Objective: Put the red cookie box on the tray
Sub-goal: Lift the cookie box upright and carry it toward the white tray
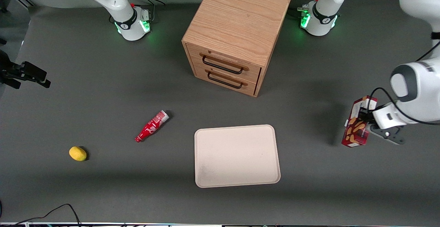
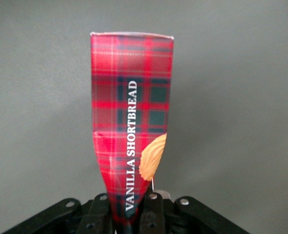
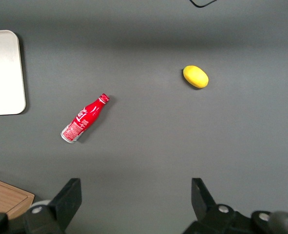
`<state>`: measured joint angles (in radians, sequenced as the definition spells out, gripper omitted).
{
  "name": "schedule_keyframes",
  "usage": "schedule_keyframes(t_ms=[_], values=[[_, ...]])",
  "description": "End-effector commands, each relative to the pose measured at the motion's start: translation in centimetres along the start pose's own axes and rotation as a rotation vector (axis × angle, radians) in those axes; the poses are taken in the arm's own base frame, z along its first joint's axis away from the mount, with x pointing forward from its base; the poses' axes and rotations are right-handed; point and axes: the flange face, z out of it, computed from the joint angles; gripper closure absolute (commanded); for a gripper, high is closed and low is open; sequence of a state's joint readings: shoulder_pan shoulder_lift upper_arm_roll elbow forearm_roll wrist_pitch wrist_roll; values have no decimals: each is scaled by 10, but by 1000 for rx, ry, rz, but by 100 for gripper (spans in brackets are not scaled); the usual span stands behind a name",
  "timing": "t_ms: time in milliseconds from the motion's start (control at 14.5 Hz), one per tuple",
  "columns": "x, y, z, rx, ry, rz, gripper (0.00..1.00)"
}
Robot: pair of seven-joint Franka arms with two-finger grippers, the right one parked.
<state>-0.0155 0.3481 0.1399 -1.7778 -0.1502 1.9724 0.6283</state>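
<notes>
The red cookie box (image 1: 357,126) is a dark-red tartan carton with biscuit pictures. It hangs above the table toward the working arm's end, held with its long side roughly level. My left gripper (image 1: 367,121) is shut on it. In the left wrist view the red cookie box (image 2: 132,122) reads "VANILLA SHORTBREAD" and is pinched between the black fingers (image 2: 153,214) of the gripper (image 2: 129,217). The beige tray (image 1: 236,155) lies flat and bare near the table's middle, well apart from the box. The tray's corner (image 3: 5,73) also shows in the right wrist view.
A wooden drawer cabinet (image 1: 235,34) with two closed drawers stands farther from the front camera than the tray. A small red bottle (image 1: 152,126) lies on its side beside the tray, toward the parked arm's end. A yellow lemon (image 1: 78,153) sits farther that way.
</notes>
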Motion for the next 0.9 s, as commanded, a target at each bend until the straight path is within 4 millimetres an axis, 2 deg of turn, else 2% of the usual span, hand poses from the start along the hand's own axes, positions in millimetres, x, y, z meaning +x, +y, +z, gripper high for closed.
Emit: schedule_keyframes(t_ms=[0, 138, 276, 414, 621, 759, 828], values=[[6, 12, -90, -32, -33, -64, 100], [4, 28, -143, -49, -63, -126, 100], [2, 55, -187, -62, -83, -213, 100], [20, 112, -208, -68, -93, -264, 100], [50, 187, -203, -76, -95, -377, 100], [80, 226, -188, -67, -36, -441, 100], [99, 242, -171, -82, -3, -485, 100]])
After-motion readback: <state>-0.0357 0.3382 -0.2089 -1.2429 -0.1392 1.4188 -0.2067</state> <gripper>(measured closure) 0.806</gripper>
